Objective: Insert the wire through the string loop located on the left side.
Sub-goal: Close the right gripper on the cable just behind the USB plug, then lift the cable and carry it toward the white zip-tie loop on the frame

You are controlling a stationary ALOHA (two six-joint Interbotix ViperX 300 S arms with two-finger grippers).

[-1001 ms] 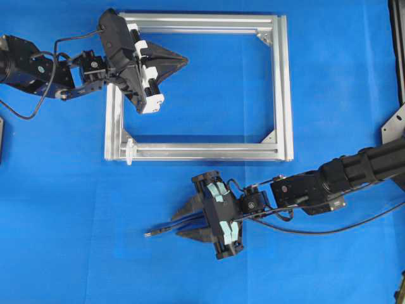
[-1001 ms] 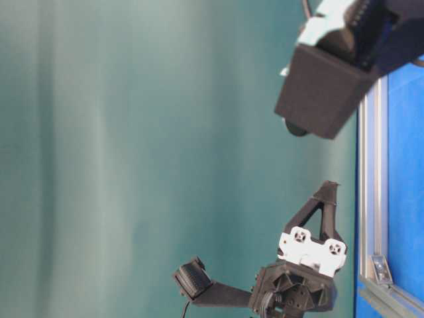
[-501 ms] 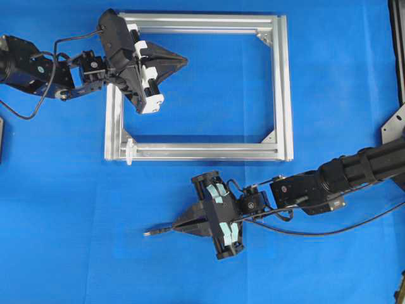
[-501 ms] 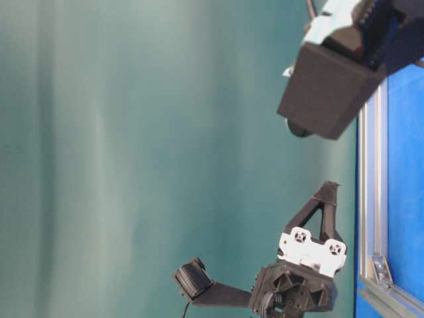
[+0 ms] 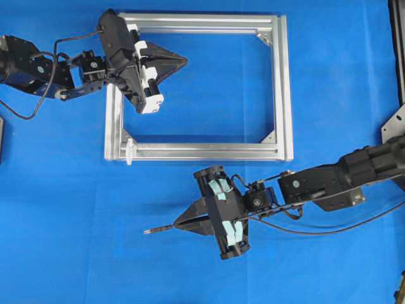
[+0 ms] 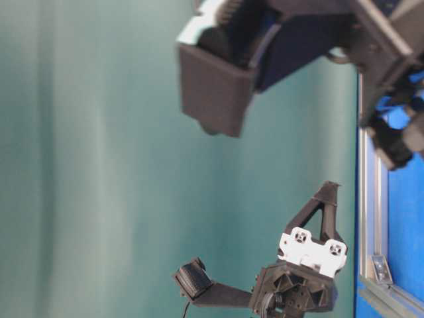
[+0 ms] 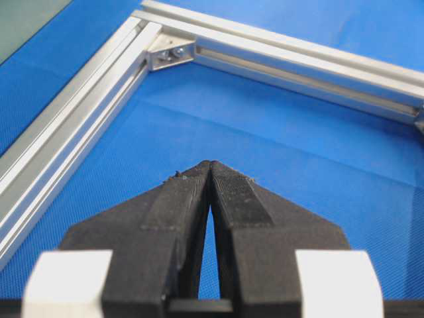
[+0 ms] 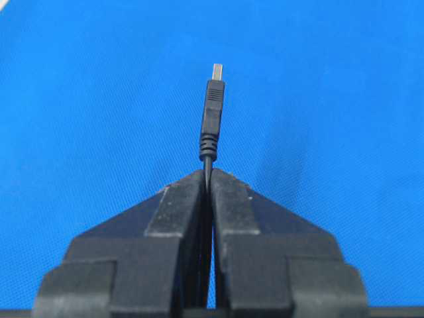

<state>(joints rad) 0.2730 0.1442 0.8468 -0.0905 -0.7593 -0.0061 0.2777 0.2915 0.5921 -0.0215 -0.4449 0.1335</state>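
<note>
Wire (image 5: 161,228) sits clamped in the closed right pincer (image 5: 179,224) above the blue desk (image 5: 63,253), near the aluminium frame (image 5: 285,82); the left pincer (image 5: 183,61), closed and empty, hovers inside the frame.

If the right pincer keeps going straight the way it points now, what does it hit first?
Nothing, it seems. The right pincer, shut on the wire, points left across bare blue table. The string loop stands off that line, on the frame bar. Its height above the table is unclear.

Wire (image 5: 158,229) lies in front of the frame (image 5: 283,88); string loop (image 5: 129,152) on its front-left corner.
</note>
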